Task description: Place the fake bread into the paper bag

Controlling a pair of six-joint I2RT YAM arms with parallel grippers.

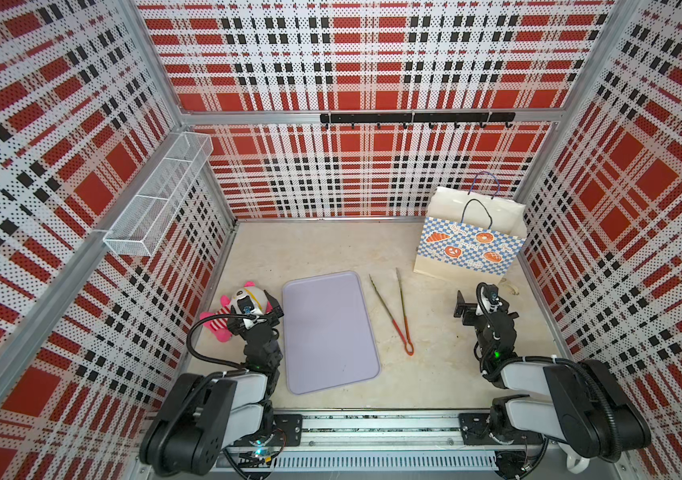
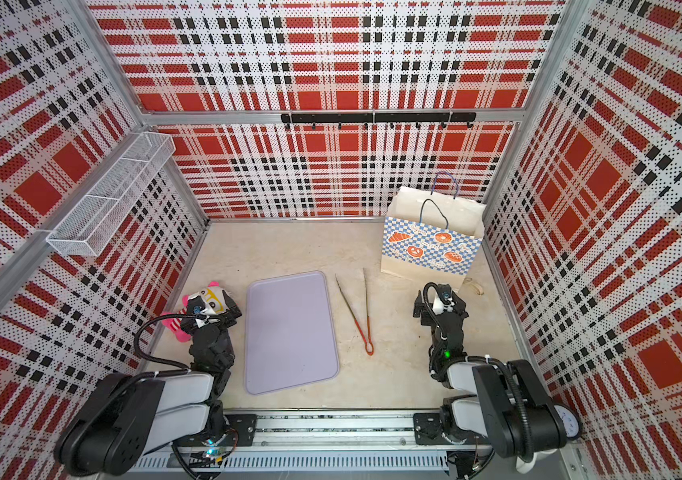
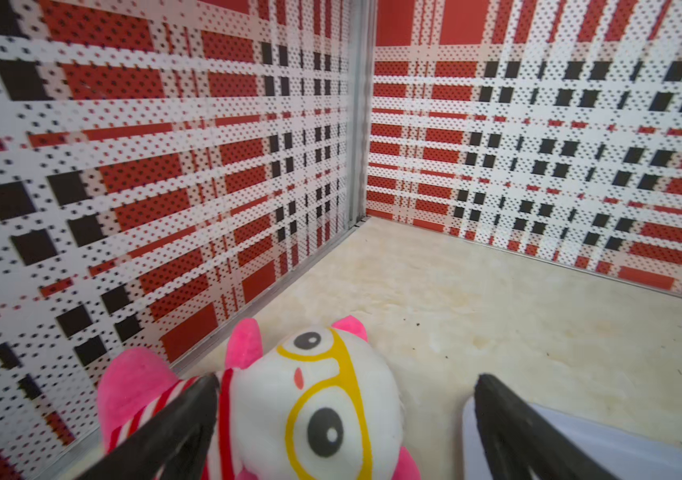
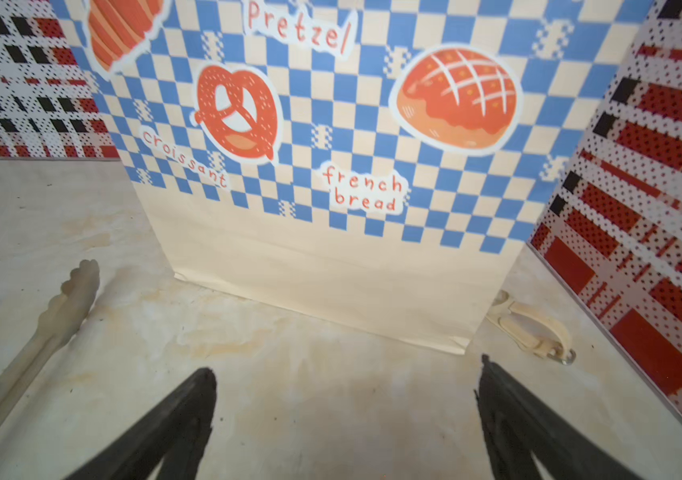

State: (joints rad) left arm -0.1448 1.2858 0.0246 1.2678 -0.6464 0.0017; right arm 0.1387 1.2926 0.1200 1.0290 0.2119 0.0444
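The paper bag [image 1: 470,245] [image 2: 431,245] stands upright at the back right, its blue-and-white checkered front [image 4: 331,166] with orange bread pictures facing me. The fake bread is out of view in every frame. My right gripper [image 1: 483,301] [image 4: 345,368] hangs open just in front of the bag's base, with only bare table between its fingers. My left gripper [image 1: 258,303] [image 3: 345,380] is open at the left side, low over a pink-and-white plush doll [image 1: 223,322] [image 3: 322,395], whose head lies between the spread fingers.
An empty lavender tray [image 1: 327,332] [image 2: 289,328] lies mid-table. Tongs [image 1: 393,311] [image 4: 52,320] lie to its right. A small cream strap [image 4: 530,328] rests by the bag's right corner. A wire basket [image 1: 156,199] hangs on the left wall and a hook rail [image 1: 414,118] on the back wall.
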